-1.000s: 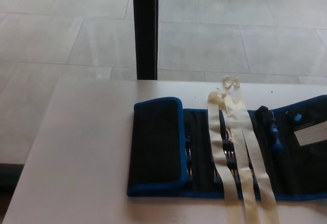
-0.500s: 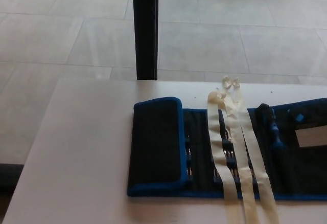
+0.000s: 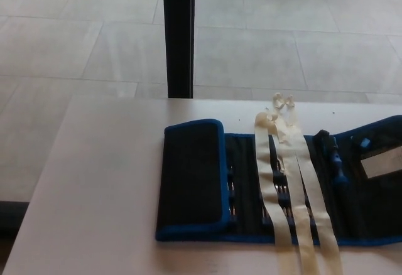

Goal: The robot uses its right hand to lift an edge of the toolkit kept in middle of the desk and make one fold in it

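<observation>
Pale floor tiles (image 3: 282,43) and a black post (image 3: 179,33) sit behind your white table (image 3: 100,187). Your toolkit (image 3: 251,187) lies towards the table's far edge — left flap (image 3: 191,177) already folded over, right end running out of view and slightly raised. Three cream straps (image 3: 295,187) drape across it toward you. Neither hand shows, so you cannot tell what the fingers are doing.

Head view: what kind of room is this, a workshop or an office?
Probably an indoor lab or office: a plain pale desk, a large-tiled floor and a dark pillar. A blue-edged toolkit lies on the desk.
</observation>
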Robot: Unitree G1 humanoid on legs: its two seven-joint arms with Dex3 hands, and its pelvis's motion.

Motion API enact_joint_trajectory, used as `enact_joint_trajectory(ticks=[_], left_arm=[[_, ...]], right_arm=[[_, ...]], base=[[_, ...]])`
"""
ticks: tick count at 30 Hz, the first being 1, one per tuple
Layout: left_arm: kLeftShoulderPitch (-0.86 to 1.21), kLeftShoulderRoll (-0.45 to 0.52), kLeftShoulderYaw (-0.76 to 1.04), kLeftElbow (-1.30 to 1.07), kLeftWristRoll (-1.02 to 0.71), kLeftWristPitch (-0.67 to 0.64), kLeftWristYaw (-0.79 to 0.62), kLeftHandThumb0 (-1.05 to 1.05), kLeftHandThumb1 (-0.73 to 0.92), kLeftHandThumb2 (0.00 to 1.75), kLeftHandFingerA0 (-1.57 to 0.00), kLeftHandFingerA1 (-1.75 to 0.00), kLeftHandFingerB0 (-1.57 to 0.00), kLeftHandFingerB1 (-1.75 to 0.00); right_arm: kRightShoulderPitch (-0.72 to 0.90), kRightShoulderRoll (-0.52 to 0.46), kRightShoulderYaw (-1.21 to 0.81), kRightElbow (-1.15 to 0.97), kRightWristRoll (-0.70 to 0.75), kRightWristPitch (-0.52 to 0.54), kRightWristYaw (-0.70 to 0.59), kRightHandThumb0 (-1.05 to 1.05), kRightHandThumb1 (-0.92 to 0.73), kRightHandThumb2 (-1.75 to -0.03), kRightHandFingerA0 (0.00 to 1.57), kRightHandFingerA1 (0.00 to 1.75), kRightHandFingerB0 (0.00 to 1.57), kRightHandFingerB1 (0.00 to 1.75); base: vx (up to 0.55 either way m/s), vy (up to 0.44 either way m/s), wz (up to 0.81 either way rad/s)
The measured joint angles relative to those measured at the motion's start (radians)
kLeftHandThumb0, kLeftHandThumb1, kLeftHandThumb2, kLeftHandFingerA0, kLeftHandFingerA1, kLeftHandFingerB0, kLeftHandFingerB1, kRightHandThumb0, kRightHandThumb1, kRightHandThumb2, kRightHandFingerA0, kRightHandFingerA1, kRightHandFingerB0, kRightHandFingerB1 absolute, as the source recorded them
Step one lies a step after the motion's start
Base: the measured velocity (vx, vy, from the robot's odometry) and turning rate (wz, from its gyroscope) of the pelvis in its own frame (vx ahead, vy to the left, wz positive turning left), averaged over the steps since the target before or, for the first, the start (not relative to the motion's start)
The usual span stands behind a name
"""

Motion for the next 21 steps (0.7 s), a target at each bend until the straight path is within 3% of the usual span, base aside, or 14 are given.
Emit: enact_joint_trajectory(ticks=[6,7,8,9,10,11,12,13,14,15,16,21], left_arm=[[-0.001,0.000,-0.005,0.002,0.000,0.000,-0.001,-0.59,0.74,0.61,-0.67,-0.74,-0.52,-0.54],[-0.001,0.000,-0.006,0.002,0.000,0.000,-0.001,-0.57,0.74,0.62,-0.65,-0.72,-0.53,-0.55],[-0.002,0.000,-0.006,0.002,0.000,0.000,-0.001,-0.57,0.74,0.62,-0.66,-0.73,-0.54,-0.55],[-0.002,0.000,-0.006,0.002,0.000,0.000,0.000,-0.57,0.74,0.62,-0.66,-0.73,-0.54,-0.55],[-0.003,0.000,-0.006,0.002,0.000,0.000,0.000,-0.57,0.75,0.62,-0.68,-0.75,-0.55,-0.57],[-0.003,0.000,-0.009,0.002,0.000,0.000,0.000,-0.58,0.75,0.62,-0.68,-0.75,-0.55,-0.57],[-0.003,0.000,-0.011,0.002,0.000,0.000,0.000,-0.58,0.74,0.62,-0.66,-0.75,-0.53,-0.58],[-0.003,0.000,-0.011,0.002,0.000,0.000,0.000,-0.59,0.74,0.62,-0.66,-0.74,-0.54,-0.57],[-0.004,0.000,-0.011,0.002,-0.001,0.000,0.000,-0.58,0.74,0.62,-0.66,-0.71,-0.54,-0.55],[-0.004,0.000,-0.010,0.002,-0.001,0.000,0.000,-0.59,0.74,0.62,-0.66,-0.71,-0.55,-0.56],[-0.005,0.000,-0.011,0.002,-0.001,0.000,0.000,-0.58,0.74,0.63,-0.64,-0.70,-0.54,-0.55],[-0.009,0.000,-0.014,0.002,-0.002,0.000,0.000,-0.57,0.73,0.62,-0.68,-0.73,-0.58,-0.58]], right_arm=[[-0.025,-0.001,-0.013,0.005,-0.001,-0.002,0.000,-0.52,-0.81,-0.64,0.51,0.47,0.35,0.37],[-0.031,-0.001,-0.014,0.005,-0.002,-0.003,0.000,-0.56,-0.73,-0.66,0.53,0.49,0.34,0.38],[-0.036,0.000,-0.017,0.004,-0.001,-0.002,-0.002,-0.58,-0.64,-0.93,0.49,0.60,0.31,0.50],[-0.042,0.001,-0.020,0.002,0.000,-0.002,-0.004,-0.58,-0.64,-0.93,0.49,0.60,0.31,0.50],[-0.047,0.001,-0.024,0.001,0.001,-0.002,-0.006,-0.54,-0.79,-0.63,0.58,0.49,0.38,0.38],[-0.050,0.003,-0.026,-0.002,0.001,-0.002,-0.008,-0.54,-0.80,-0.64,0.58,0.49,0.37,0.38],[-0.053,0.004,-0.026,-0.004,0.000,-0.002,-0.011,-0.59,-0.65,-0.94,0.50,0.60,0.32,0.51],[-0.054,0.006,-0.025,-0.007,0.000,-0.002,-0.013,-0.55,-0.80,-0.63,0.55,0.49,0.38,0.39],[-0.055,0.008,-0.021,-0.010,-0.001,-0.002,-0.015,-0.55,-0.80,-0.64,0.54,0.48,0.36,0.38],[-0.055,0.009,-0.016,-0.015,-0.003,-0.002,-0.016,-0.58,-0.63,-0.94,0.50,0.60,0.34,0.52],[-0.055,0.010,-0.009,-0.020,-0.004,-0.001,-0.016,-0.55,-0.79,-0.62,0.58,0.49,0.41,0.39],[-0.055,0.020,0.022,-0.029,-0.011,0.008,-0.014,-0.54,-0.78,-0.63,0.57,0.51,0.43,0.42]], base=[[0.00,0.000,0.00],[0.00,0.000,0.00],[0.00,0.000,0.00],[0.00,0.000,0.00],[0.00,0.000,0.00],[0.00,0.000,0.00],[0.00,0.000,0.00],[0.00,0.000,0.00],[0.00,0.000,0.00],[0.00,0.000,0.00],[0.00,0.000,0.00],[0.00,0.000,0.00]])
